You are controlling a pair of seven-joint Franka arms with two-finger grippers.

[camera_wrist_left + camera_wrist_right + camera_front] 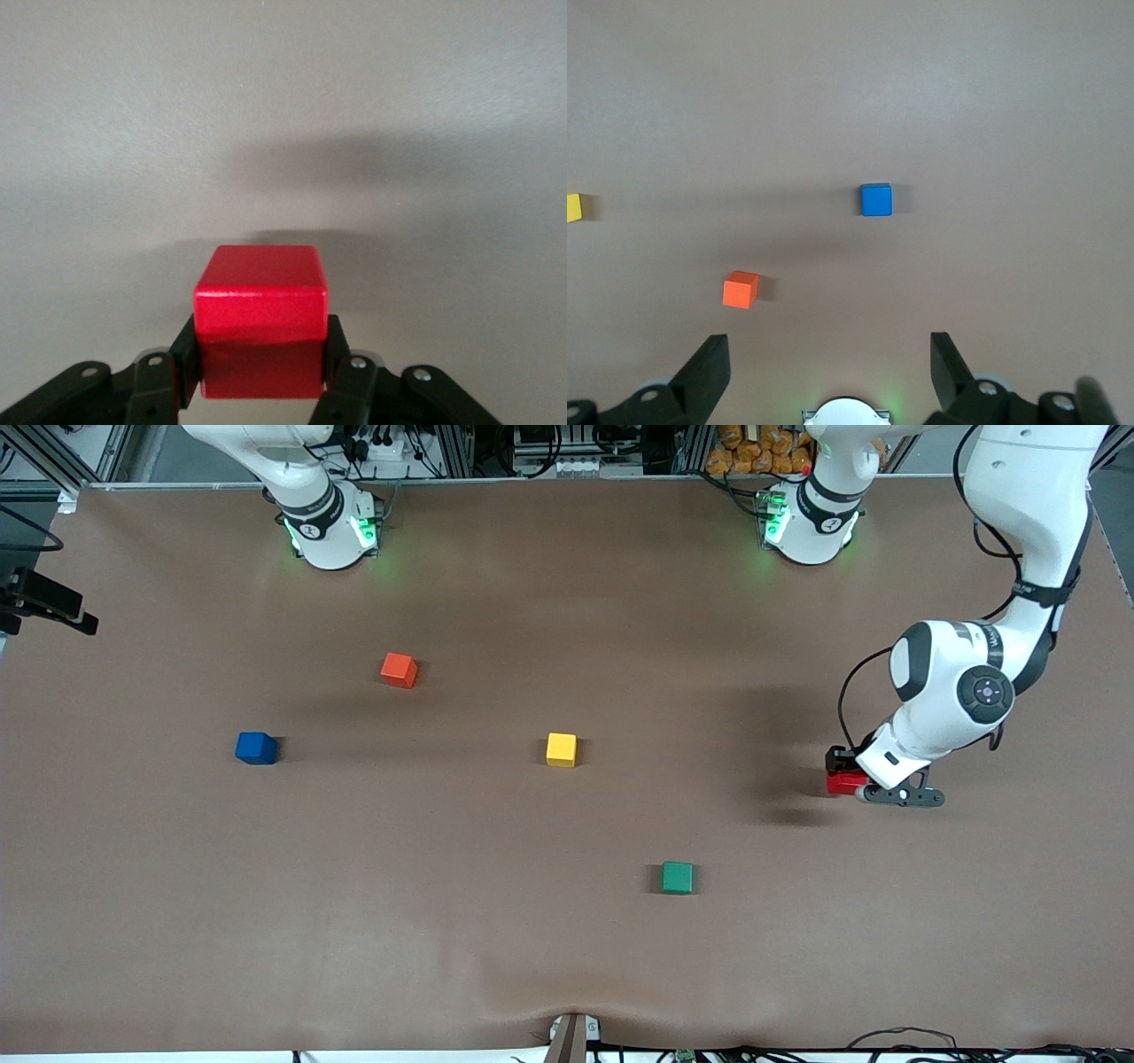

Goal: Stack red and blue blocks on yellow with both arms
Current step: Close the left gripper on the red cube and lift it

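Observation:
The red block (844,783) (260,301) is at the left arm's end of the table, and my left gripper (846,778) (260,354) is shut on it, one finger on each side. Whether the block rests on the table or hangs just above it I cannot tell. The blue block (256,747) (876,199) lies toward the right arm's end. The yellow block (561,749) (572,207) sits near the middle of the table. My right gripper (830,354) is open and holds nothing, high over the table by its own base; the front view shows it only in part, at the left edge.
An orange-red cube (399,670) (741,289) lies farther from the front camera than the blue block. A green cube (678,877) lies nearer to the camera than the yellow block. The brown table (567,957) bears nothing else.

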